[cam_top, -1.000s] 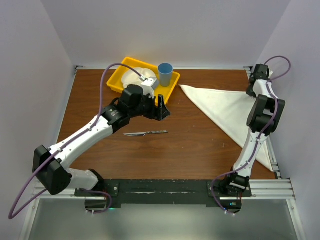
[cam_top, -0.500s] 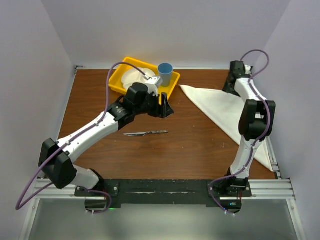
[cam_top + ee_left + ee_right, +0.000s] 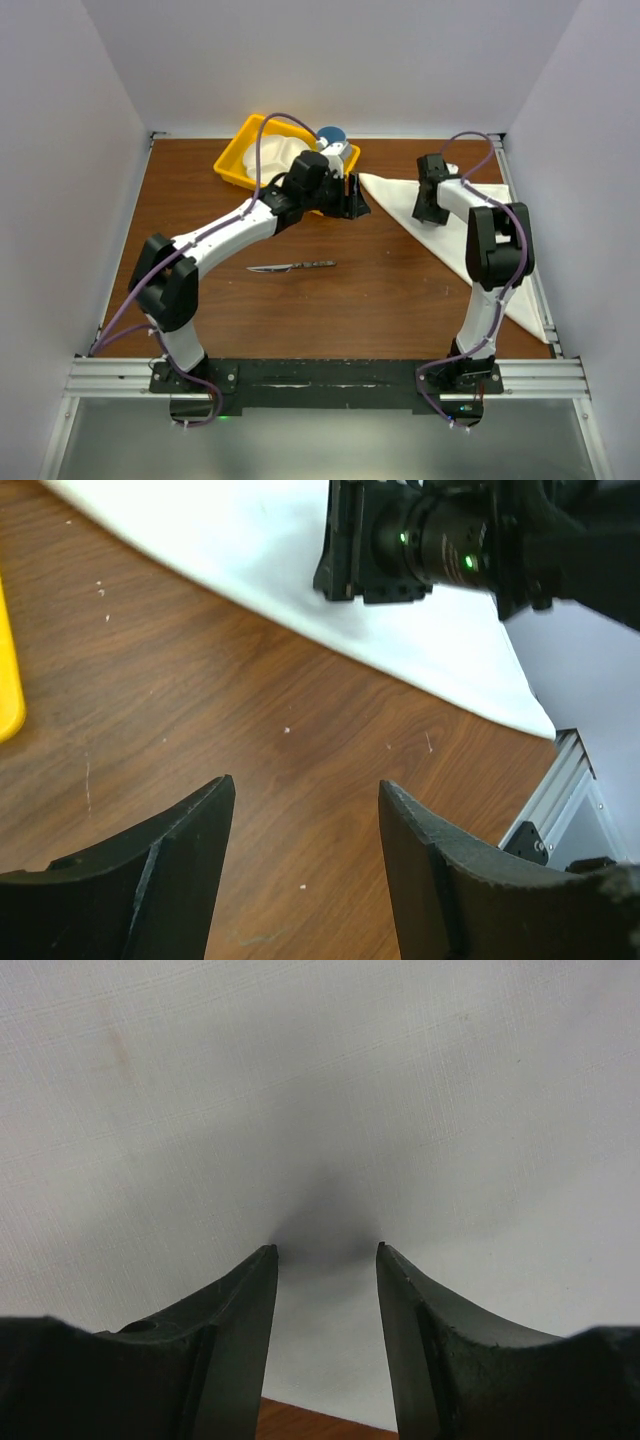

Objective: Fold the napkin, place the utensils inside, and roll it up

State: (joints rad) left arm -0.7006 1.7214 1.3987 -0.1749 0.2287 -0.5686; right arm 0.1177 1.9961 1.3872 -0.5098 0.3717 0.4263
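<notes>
The white napkin (image 3: 455,225) lies folded into a triangle on the right side of the table, its point toward the tray. My right gripper (image 3: 428,208) is down over its upper left part. In the right wrist view the open gripper (image 3: 326,1249) has its tips at the napkin (image 3: 320,1090), and no cloth is pinched between them. My left gripper (image 3: 352,198) hovers beside the napkin's left corner. It stands open (image 3: 305,783) over bare wood, with the napkin (image 3: 250,550) just ahead. The knife (image 3: 292,266) lies alone on the table's middle, away from both grippers.
A yellow tray (image 3: 232,165) with a white plate (image 3: 275,152) sits at the back left. A blue cup (image 3: 333,138) stands at its right end, half hidden by the left arm. Walls close in the table on three sides.
The right arm swung from the back right corner leftward and down onto the napkin, and its jaws opened. The left arm reached farther back and right, to the napkin's corner.
</notes>
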